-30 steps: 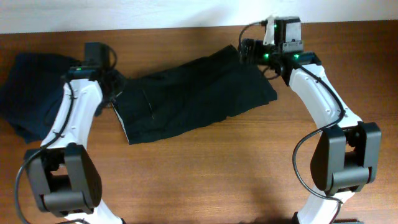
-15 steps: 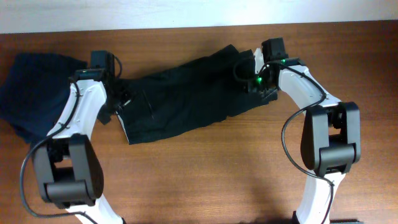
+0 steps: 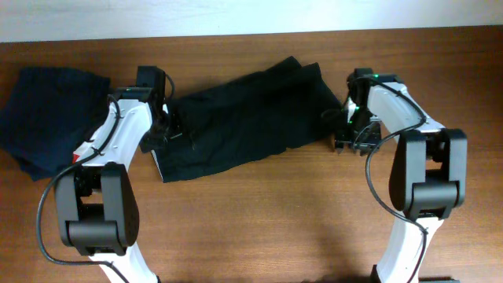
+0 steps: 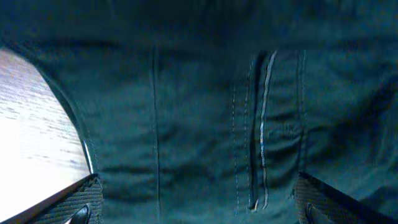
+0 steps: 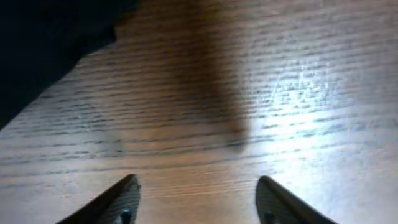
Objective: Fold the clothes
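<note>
Right wrist view is showing the right gripper [image 5: 199,202] standing open over bare wood, holding nothing, with only a dark corner of the black garment [image 5: 50,43] lying at its 10 o'clock. A second ago it was working at the garment's far corner, around 1 o'clock of the cloth. It has since been sweeping down the right edge and is now hovering just off the 4 o'clock corner, apart from the fabric. The left gripper [image 4: 199,214] is also spread wide and empty, looking straight down onto stitched black fabric. It has been moving in from the 9 o'clock side and is now hanging over the garment's left end. The garment is lying folded in half lengthwise, slightly askew, across the far middle of the wooden table [image 3: 259,220], with the navy garments [image 3: 43,110] at its 9 o'clock. Judging from this, a smoothing pass is ending and the arms are lining up at opposite ends for the next fold.
</note>
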Tool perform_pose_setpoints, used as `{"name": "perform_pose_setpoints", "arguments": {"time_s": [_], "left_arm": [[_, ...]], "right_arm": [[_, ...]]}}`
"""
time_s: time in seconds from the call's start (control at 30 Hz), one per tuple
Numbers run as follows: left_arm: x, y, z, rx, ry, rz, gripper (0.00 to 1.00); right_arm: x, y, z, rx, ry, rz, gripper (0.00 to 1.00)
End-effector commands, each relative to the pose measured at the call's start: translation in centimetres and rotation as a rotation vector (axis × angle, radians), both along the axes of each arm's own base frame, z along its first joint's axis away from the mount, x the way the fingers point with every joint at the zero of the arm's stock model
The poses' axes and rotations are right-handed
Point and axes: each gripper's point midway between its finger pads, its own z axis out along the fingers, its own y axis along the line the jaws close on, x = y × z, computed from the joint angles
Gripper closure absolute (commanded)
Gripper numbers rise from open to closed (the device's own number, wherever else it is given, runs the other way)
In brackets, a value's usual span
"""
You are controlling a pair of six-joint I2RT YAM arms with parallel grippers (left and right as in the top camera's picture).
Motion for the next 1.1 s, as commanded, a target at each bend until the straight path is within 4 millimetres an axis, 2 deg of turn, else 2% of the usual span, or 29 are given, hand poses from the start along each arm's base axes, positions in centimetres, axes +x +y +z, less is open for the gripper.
{"name": "perform_pose_setpoints", "arguments": {"time_s": [0.0,0.13,0.23,0.33,0.47,0.53,0.63,0.7,0.73,0.77,0.8,0.9,0.93,0.97,1.07], "left_arm": [[1.2,1.2,0.9,0.056,-0.045,0.020,0.03],[2.3,1.2,1.2,0.060,-0.091,0.022,0.03],[2.1,1.2,1.1,0.060,-0.083,0.020,0.03],[1.6,1.1,1.0,0.062,-0.063,0.017,0.03],[1.4,1.0,0.9,0.062,-0.055,0.014,0.03],[1.4,1.0,0.9,0.062,-0.055,0.014,0.03],[1.2,0.9,0.9,0.062,-0.047,0.011,0.03],[1.0,0.9,0.9,0.063,-0.041,0.010,0.03],[1.0,0.9,0.9,0.063,-0.040,0.010,0.03],[1.0,0.9,0.9,0.063,-0.041,0.010,0.03],[1.0,0.9,0.9,0.063,-0.041,0.010,0.03],[1.0,0.9,0.8,0.063,-0.037,0.010,0.03],[0.8,0.9,0.8,0.064,-0.030,0.010,0.03],[0.4,0.9,0.7,0.065,-0.013,0.009,0.03],[-0.8,1.0,0.5,0.069,0.035,-0.004,0.03]], "right_arm": [[1.4,2.0,1.7,0.129,-0.086,0.021,0.28],[4.0,4.5,2.2,0.278,-0.180,-0.058,0.21],[5.8,6.5,2.9,0.393,-0.248,-0.063,0.17],[5.6,6.1,2.0,0.353,-0.227,-0.095,0.18],[5.5,6.0,-0.6,0.344,-0.157,-0.223,0.19],[6.5,6.0,-1.9,0.342,-0.160,-0.319,0.19],[8.2,6.0,-2.3,0.349,-0.218,-0.355,0.26],[9.5,6.0,-2.0,0.360,-0.273,-0.343,0.38],[9.6,5.9,-2.0,0.360,-0.277,-0.340,0.63],[9.3,5.7,-2.1,0.358,-0.271,-0.324,0.94],[8.9,5.4,-2.2,0.348,-0.255,-0.325,0.96],[6.0,1.3,-2.4,0.184,-0.161,-0.381,0.96],[4.8,-0.8,-2.1,0.099,-0.134,-0.400,0.96],[3.2,-3.4,-1.3,-0.013,-0.104,-0.417,0.96],[-0.4,-8.6,1.5,-0.247,-0.040,-0.432,0.96]]}}
